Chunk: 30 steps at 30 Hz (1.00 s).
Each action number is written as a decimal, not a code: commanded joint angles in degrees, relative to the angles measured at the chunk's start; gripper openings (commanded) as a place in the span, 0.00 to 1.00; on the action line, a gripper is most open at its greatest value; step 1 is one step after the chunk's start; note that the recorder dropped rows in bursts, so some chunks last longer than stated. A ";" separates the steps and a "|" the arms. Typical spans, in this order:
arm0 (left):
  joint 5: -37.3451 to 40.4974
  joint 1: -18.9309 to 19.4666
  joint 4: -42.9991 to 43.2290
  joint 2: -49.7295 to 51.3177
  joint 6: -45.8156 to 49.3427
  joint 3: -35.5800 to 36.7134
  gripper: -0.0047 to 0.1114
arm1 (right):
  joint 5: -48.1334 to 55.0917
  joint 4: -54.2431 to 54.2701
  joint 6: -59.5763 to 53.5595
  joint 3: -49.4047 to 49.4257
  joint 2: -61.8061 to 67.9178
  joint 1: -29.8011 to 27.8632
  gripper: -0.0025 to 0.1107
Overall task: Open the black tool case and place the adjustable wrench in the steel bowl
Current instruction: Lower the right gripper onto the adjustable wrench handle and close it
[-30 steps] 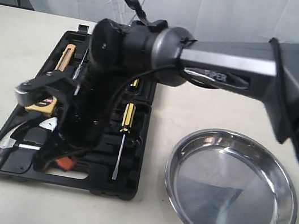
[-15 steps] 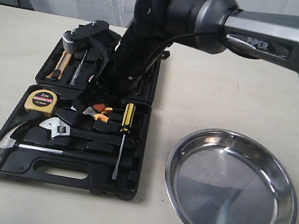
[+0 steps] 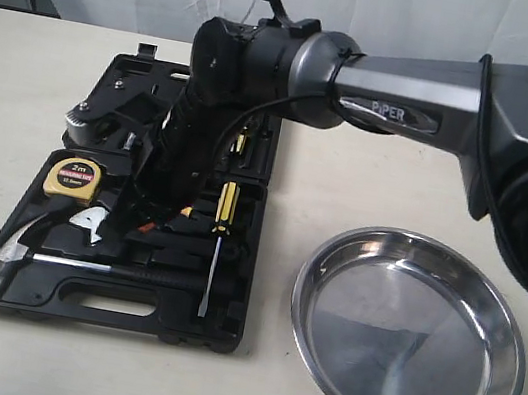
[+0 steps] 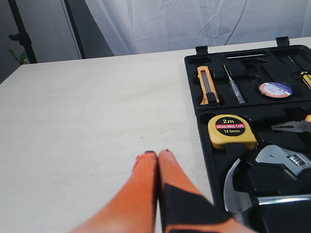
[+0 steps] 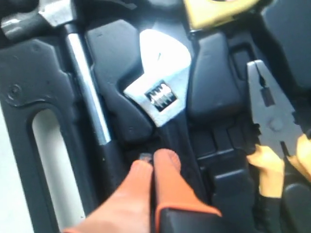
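R arm has dropped lower over the open black tool case [image 3: 220, 337] since 0.5 s ago. R gripper [image 5: 153, 158]: fingers together, tips at the handle of the adjustable wrench [image 5: 160, 87], which lies in its case recess. L gripper [image 4: 156, 154]: likewise pinched together, beside the case; steel bowl [image 3: 408, 333] stands apart

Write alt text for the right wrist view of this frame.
The right gripper, orange fingers pressed together, is right at the black handle of the adjustable wrench, which lies in its recess in the open black tool case. A hammer lies on one side of the wrench, pliers on the other.
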 commanded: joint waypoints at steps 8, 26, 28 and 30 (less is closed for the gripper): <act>-0.54 0.22 0.01 -0.15 -0.04 -0.16 0.04 | -2.51 -2.69 -3.10 -0.23 2.32 1.62 0.03; -0.54 0.22 0.01 -0.15 -0.04 -0.16 0.04 | -3.13 -10.82 -3.10 -0.23 6.05 1.62 0.45; -0.54 0.22 0.01 -0.15 -0.04 -0.16 0.04 | -3.13 -11.33 -3.10 -0.23 6.94 1.62 0.45; -0.43 0.22 0.01 -0.15 -0.04 -0.16 0.04 | -3.00 -11.33 -3.10 -0.23 7.74 1.71 0.45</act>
